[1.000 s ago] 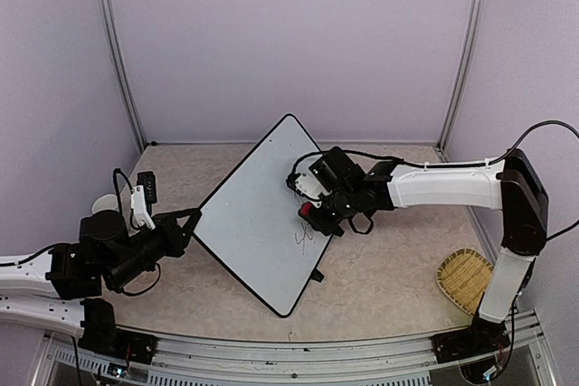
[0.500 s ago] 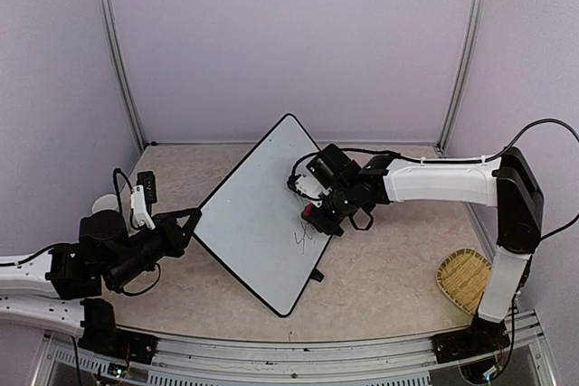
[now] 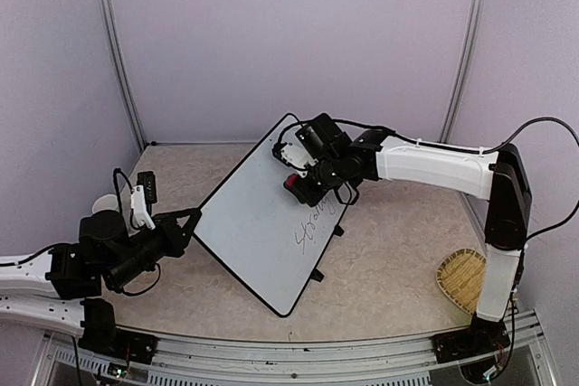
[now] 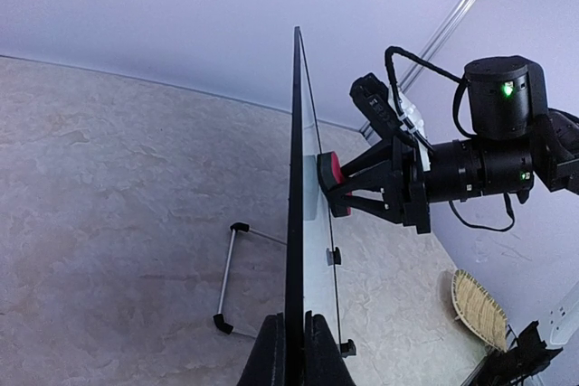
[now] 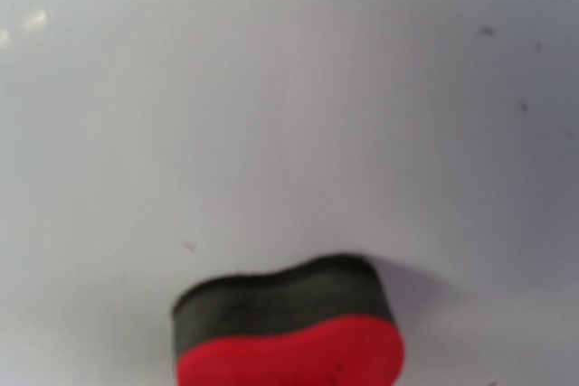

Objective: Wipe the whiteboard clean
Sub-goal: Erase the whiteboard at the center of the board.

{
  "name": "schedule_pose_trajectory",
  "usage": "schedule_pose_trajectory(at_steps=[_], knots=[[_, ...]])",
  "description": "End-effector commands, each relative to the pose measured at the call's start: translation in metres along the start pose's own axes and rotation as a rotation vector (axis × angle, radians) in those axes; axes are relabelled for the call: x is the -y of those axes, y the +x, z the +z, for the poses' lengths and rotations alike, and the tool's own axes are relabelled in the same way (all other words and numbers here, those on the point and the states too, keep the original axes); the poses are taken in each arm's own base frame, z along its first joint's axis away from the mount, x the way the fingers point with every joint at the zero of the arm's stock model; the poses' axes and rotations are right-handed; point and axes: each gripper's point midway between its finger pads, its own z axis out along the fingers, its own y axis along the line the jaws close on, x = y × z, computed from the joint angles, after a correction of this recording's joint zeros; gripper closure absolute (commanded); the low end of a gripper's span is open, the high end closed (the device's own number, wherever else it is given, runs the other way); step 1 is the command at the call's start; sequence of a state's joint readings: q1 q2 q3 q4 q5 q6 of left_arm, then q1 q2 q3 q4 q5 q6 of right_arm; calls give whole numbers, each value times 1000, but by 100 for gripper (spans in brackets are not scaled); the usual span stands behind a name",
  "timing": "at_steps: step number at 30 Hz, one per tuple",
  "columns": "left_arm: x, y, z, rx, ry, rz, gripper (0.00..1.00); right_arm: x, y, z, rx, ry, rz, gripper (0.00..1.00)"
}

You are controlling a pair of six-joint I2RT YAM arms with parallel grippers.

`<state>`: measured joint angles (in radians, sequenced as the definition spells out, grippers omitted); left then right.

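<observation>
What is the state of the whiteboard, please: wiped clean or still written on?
Still written on: black handwriting shows on the whiteboard, close to the eraser in the overhead view.

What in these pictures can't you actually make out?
- Top view: the handwriting on the whiteboard is too small to read.
- Left wrist view: the whiteboard is seen edge-on, hiding its writing; the bottom edge cuts off the left gripper clamping it.
- Right wrist view: blurred; the bottom edge cuts off the eraser, and the right gripper holding it is out of frame.
</observation>
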<state>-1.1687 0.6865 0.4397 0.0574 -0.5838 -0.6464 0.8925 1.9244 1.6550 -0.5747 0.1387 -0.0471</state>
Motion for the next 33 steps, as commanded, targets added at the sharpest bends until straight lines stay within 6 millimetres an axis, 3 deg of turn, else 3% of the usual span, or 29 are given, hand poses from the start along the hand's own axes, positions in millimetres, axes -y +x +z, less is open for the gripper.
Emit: schedule_pose_trajectory(at_steps=[1, 10, 21, 26, 33], knots=[[14, 42, -4, -175, 112, 129, 100, -4, 16, 18, -30, -4, -11, 79], [14, 45, -3, -182, 111, 133, 100, -12, 71, 27, -104, -13, 3, 79], [13, 46, -5, -181, 113, 126, 100, -9, 98, 27, -131, -10, 25, 79], [12, 47, -5, -183, 113, 125, 100, -6, 87, 26, -108, -12, 34, 79], [12, 47, -4, -185, 113, 126, 100, -1, 38, 21, -41, -18, 25, 80]])
